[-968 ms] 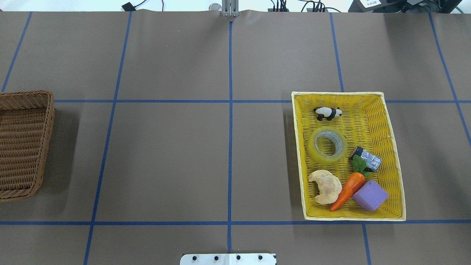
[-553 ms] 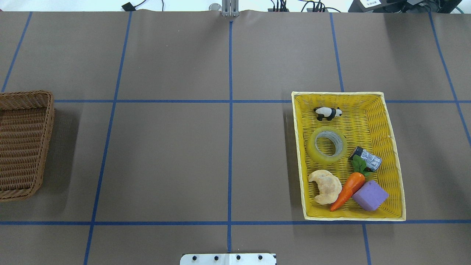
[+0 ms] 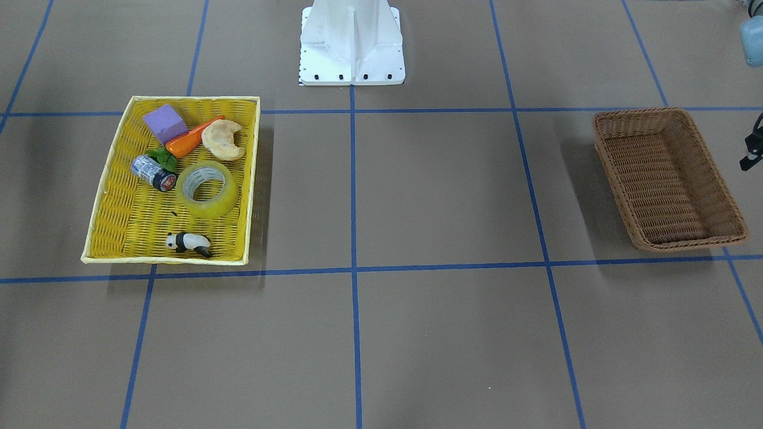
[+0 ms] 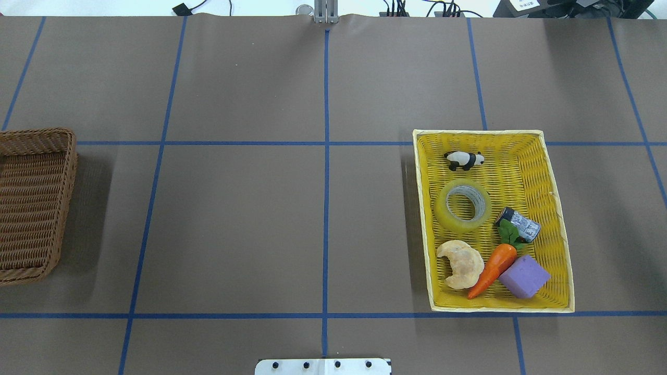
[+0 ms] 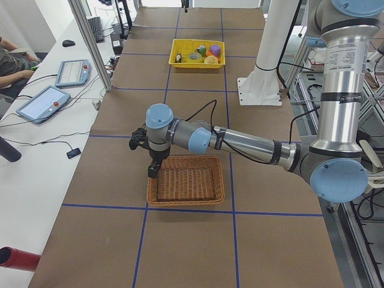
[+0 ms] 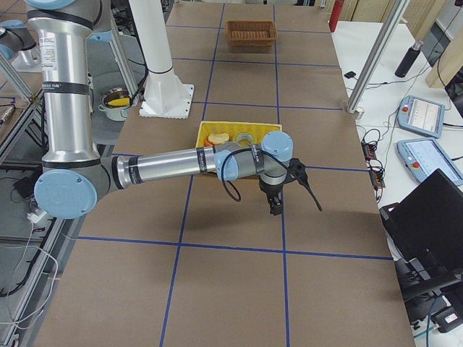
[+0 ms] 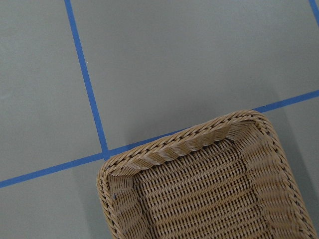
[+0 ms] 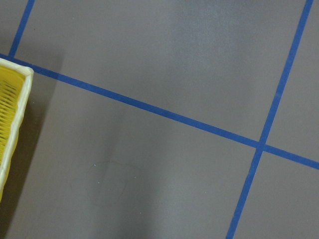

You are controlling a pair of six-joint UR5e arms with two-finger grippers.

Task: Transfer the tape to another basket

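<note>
The tape [image 4: 446, 215], a translucent yellow roll, lies flat in the yellow tray [image 4: 477, 132]; it also shows in the front view [image 3: 210, 204]. The brown wicker basket [image 4: 70, 156] stands empty at the table's left end, also in the front view [image 3: 641, 111] and the left wrist view [image 7: 189, 144]. My left gripper [image 5: 154, 170] hangs over the basket's outer rim; I cannot tell whether it is open. My right gripper [image 6: 275, 206] hangs over bare table beside the tray, away from the tape; I cannot tell its state.
The tray also holds a panda figure [image 4: 464, 160], a grey can [image 4: 521, 225], a carrot [image 4: 492, 271], a croissant [image 4: 461, 263] and a purple block [image 4: 523, 276]. The robot's white base [image 3: 351, 42] stands at mid table edge. Blue tape lines grid the brown table.
</note>
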